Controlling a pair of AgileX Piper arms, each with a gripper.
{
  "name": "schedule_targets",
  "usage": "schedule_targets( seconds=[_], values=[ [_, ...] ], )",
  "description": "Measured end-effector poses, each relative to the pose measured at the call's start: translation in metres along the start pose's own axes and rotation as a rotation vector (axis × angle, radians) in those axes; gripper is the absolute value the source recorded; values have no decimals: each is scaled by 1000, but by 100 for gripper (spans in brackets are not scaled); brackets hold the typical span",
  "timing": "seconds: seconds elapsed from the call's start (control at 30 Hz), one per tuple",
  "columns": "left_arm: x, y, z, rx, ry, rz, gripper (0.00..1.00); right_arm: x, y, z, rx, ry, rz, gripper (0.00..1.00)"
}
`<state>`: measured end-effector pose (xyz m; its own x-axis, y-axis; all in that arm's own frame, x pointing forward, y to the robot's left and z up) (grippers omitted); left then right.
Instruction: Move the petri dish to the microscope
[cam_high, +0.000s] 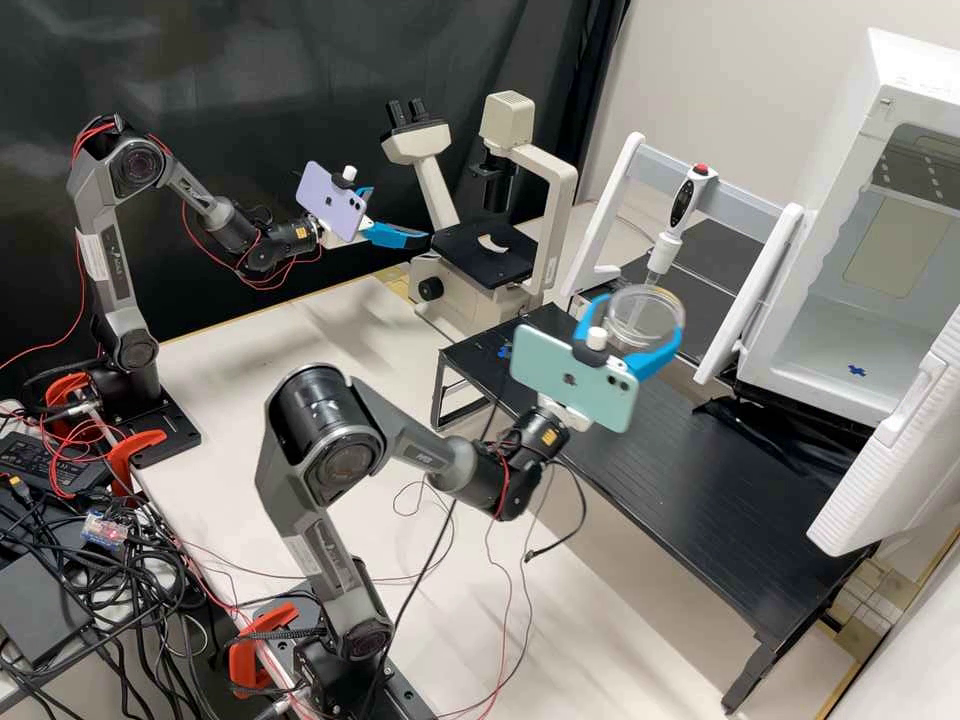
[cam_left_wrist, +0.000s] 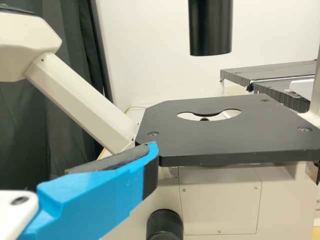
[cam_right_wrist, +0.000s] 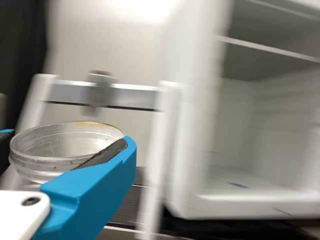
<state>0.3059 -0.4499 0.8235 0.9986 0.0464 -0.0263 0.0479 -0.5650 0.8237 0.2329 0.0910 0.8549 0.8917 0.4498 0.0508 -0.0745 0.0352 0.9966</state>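
The clear petri dish (cam_high: 640, 322) is raised above the black rack's far end in the high view, between the blue fingers of my right gripper (cam_high: 643, 314). The right wrist view shows the dish (cam_right_wrist: 60, 146) roughly level, clasped by the right gripper (cam_right_wrist: 67, 145). At the back stands the cream microscope (cam_high: 565, 195) with its black stage (cam_high: 470, 258); no dish rests on it. My left gripper (cam_high: 400, 214) is open and empty just left of that stage. In the left wrist view, the left gripper (cam_left_wrist: 70, 151) has one finger near the corner of the stage (cam_left_wrist: 220, 140).
The black rack (cam_high: 690, 470) runs along the right side of the bench (cam_high: 330, 325). A pipette (cam_high: 672, 215) hangs on a white stand (cam_high: 612, 215) behind the dish. At the right, a white cabinet (cam_high: 850, 130) stands with its door open. Loose cables lie around the right arm.
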Motion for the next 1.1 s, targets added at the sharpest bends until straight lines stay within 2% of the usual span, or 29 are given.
schedule_targets(
  seconds=[0.17,0.33,0.63,0.73,0.9,1.1],
  values=[
    [0,0,0,0,0,0,100,5,-33,-42,-34,113,-65,0],
    [0,0,0,0,0,0,100,21,-63,-69,-57,90,-124,0],
    [0,0,0,0,0,0,100,60,-120,-112,-132,96,-225,0],
    [0,0,0,0,0,0,100,70,-137,-118,-154,92,-262,0],
    [0,0,0,0,0,0,100,91,-164,-119,-145,63,-317,0],
    [0,0,0,0,0,0,100,116,-192,-110,-138,15,-376,0]
  ],
)
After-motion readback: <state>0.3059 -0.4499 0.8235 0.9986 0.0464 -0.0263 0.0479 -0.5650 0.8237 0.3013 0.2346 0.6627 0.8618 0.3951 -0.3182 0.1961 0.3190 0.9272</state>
